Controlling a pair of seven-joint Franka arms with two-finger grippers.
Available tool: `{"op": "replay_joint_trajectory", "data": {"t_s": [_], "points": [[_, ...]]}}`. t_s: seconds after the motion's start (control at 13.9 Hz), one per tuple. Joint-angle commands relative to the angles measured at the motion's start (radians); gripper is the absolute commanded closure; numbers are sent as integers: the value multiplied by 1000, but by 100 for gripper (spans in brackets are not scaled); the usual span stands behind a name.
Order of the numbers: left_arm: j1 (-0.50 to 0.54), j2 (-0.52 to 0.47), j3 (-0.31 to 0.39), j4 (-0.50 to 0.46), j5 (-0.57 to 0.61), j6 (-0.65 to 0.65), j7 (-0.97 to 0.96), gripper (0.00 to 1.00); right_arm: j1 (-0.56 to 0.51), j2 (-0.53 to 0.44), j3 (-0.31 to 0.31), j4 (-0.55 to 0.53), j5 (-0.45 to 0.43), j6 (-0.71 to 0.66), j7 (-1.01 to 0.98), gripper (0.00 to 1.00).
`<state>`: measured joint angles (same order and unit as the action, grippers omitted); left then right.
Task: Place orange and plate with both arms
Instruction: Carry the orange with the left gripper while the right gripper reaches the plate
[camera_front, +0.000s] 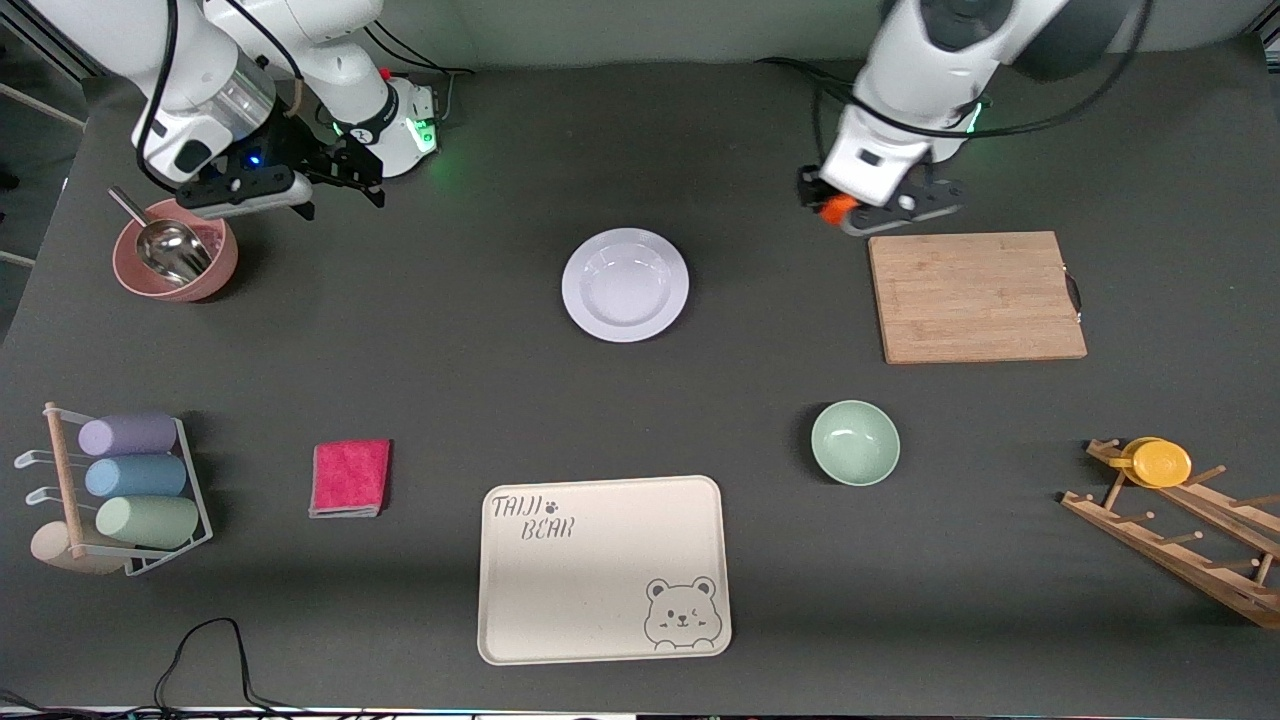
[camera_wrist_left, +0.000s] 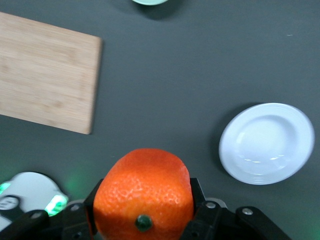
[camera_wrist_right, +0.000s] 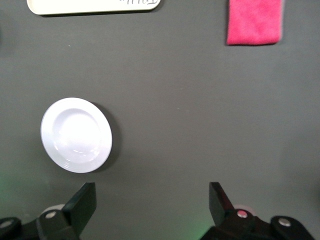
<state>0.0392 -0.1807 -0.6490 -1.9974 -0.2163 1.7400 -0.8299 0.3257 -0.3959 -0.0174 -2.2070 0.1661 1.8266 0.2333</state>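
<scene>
Dark table (camera_front: 420, 330): cutting board (camera_front: 975, 296) beside my left gripper (camera_front: 880, 212), which clamps the orange (camera_front: 838, 207) above bare tabletop. Pink bowl (camera_front: 210, 275) holds a metal scoop (camera_front: 165, 245); mint bowl (camera_front: 855, 442) nearer the camera. Plate (camera_front: 625, 285) mid-table, well apart from both grippers. Right gripper (camera_front: 300, 185) spread wide, holding nothing, waiting.

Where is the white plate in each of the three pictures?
Front view: the round, shallow white plate lies bare mid-table, farther from the camera than the cream bear tray.
Left wrist view: the plate lies past the bright-orange fruit held in the left gripper.
Right wrist view: the plate lies ahead of the open right gripper.
Shared landmark: the plate itself, on dark table.
</scene>
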Motion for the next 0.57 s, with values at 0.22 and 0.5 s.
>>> {"op": "replay_joint_trajectory", "data": {"t_s": [0.22,0.5], "points": [[-40,202,-176,48,55,277,-283,78,7,17,-78,-236,338,225,-294,0],[-200,439,-173,51,341,439,-550,78,3,150,-107,-355,723,312,-659,0]]}}
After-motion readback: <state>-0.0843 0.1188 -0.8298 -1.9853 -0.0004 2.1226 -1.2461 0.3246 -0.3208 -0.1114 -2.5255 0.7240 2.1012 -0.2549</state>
